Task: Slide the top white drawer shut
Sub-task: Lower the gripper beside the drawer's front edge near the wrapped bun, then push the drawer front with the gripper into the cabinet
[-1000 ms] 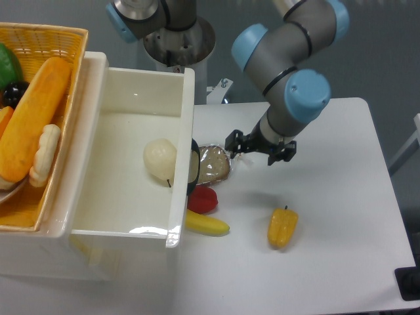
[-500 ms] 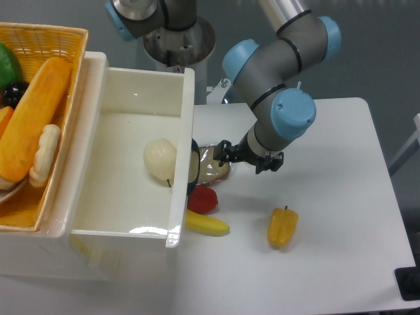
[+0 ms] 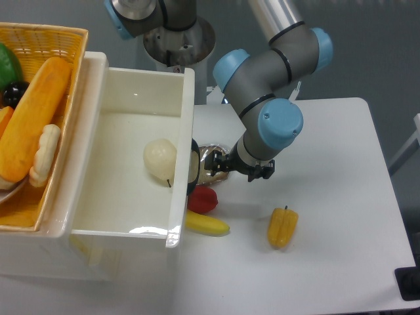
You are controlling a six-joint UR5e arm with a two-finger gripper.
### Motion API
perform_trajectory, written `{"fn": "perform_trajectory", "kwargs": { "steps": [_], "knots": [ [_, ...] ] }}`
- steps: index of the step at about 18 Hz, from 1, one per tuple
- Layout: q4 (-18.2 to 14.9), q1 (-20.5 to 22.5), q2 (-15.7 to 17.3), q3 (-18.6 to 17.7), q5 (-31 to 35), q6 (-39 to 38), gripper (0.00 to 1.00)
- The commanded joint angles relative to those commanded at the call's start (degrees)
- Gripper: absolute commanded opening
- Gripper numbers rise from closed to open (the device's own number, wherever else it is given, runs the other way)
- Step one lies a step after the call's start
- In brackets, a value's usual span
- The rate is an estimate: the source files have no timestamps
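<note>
The top white drawer (image 3: 185,125) stands pulled out to the right, its open cavity facing up with a white round fruit (image 3: 160,158) inside. Its black curved handle (image 3: 195,170) sits on the front panel at the right. My gripper (image 3: 223,167) is low over the table just right of the handle, above a brown wrapped bun (image 3: 209,172). Its fingers are small and dark, and they are wide open.
A woven yellow basket (image 3: 65,39) with bread and vegetables sits left of the drawer. A red pepper (image 3: 202,200), a banana (image 3: 207,224) and a yellow pepper (image 3: 282,227) lie on the white table (image 3: 341,197) by the drawer front.
My arm has swung left and the gripper has moved left toward the drawer's handle, now over the bun. The drawer has not moved.
</note>
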Motion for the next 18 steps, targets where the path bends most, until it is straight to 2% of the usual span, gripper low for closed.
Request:
{"fn": "perform_trajectory", "kwargs": {
  "steps": [18],
  "knots": [
    [-0.09, -1.76, 0.7, 0.44, -3.34, -0.8, 1.0]
  ]
}}
